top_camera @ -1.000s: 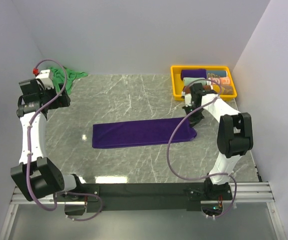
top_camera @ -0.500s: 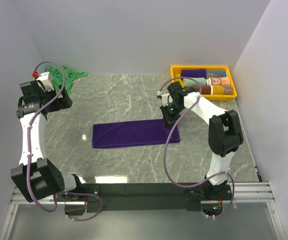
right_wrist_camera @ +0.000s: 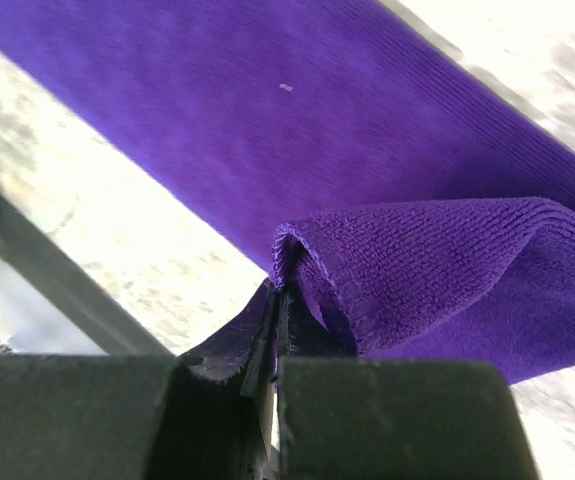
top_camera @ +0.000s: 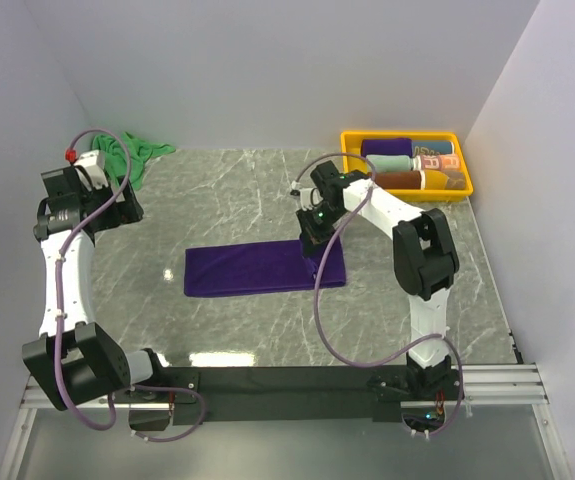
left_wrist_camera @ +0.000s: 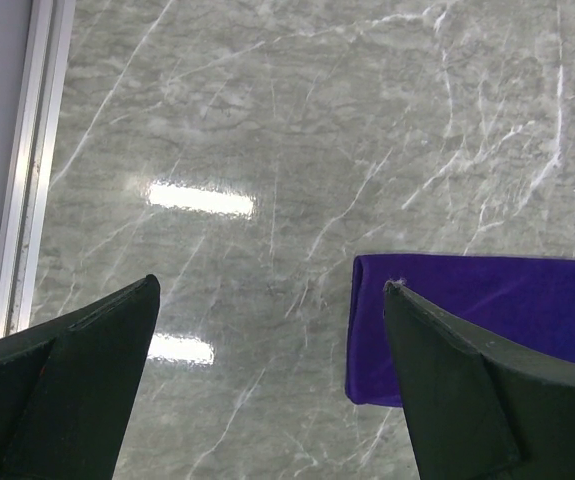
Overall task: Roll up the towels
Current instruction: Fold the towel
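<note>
Pinching the purple towel [top_camera: 252,268] with the right pincer [right_wrist_camera: 279,300]: clamped tight on the hem, right end lifted and folded back over the flat strip, mid-frame on the desk [top_camera: 237,200]. Over at the left edge of the top view, a wide-open left pincer [left_wrist_camera: 270,285], gripping nothing, hanging above bare marble with the towel's left end at the lower right of its wrist view. Up in the upper left corner, the green towel [top_camera: 132,153], bunched and not yet rolled.

To do this well: carry the hem low and straight along the strip, keep the fold square to the long edges, and tuck tight before letting go, or risk a loose, skewed roll. Probably worth bringing the left pincer in to pin the far end against sliding.

Hard to tell how many layers sit in the fold, with the arm covering it from above. Green towel half hidden behind the left arm. In the tray [top_camera: 347,160] at upper right, rolled things too small to name.
</note>
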Tool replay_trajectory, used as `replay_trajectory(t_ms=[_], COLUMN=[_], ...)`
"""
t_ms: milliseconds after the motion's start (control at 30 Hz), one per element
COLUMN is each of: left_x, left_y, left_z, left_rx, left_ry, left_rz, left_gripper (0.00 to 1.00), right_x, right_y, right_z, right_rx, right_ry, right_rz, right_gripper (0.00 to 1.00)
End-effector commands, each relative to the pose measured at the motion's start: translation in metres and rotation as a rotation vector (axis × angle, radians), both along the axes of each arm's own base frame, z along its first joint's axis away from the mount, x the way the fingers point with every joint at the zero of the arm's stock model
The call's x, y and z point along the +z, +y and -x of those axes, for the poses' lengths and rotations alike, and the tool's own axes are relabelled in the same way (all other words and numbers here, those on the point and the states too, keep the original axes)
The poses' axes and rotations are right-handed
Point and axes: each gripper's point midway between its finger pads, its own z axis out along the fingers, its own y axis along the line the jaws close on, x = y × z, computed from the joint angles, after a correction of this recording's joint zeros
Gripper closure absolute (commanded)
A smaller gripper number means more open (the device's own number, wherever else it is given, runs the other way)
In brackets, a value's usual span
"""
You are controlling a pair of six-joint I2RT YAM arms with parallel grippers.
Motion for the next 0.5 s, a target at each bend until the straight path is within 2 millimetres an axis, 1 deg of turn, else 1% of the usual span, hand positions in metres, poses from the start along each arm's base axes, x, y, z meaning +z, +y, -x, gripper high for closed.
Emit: replay_trajectory(t_ms=[0, 33, 167, 333, 467], left_x=[0.003, 0.002, 0.000, -0.002, -0.003], left_y=[0.002, 0.003, 0.003, 0.003, 0.003], left_z=[0.005, 0.005, 0.002, -0.001, -0.001], left_rx=[0.015, 0.018, 0.018, 0.012, 0.009], left_ry=[-0.010, -0.004, 0.001, 0.009, 0.009], left_rz=[-0.018, -0.016, -0.007, -0.002, -0.002], left_gripper=[0.01, 0.01, 0.01, 0.01, 0.01], right_x=[0.017, 0.014, 0.016, 0.013, 0.015], right_y=[0.024, 0.025, 0.036, 0.048, 0.057], right_z=[0.000, 0.001, 0.001, 0.006, 0.011], right_rx=[0.023, 0.021, 0.032, 0.054, 0.078], right_ry=[0.010, 0.020, 0.021, 0.047, 0.049], right_rz=[-0.066, -0.064, -0.076, -0.086, -0.100], right_gripper=[1.00, 1.00, 1.00, 1.00, 1.00])
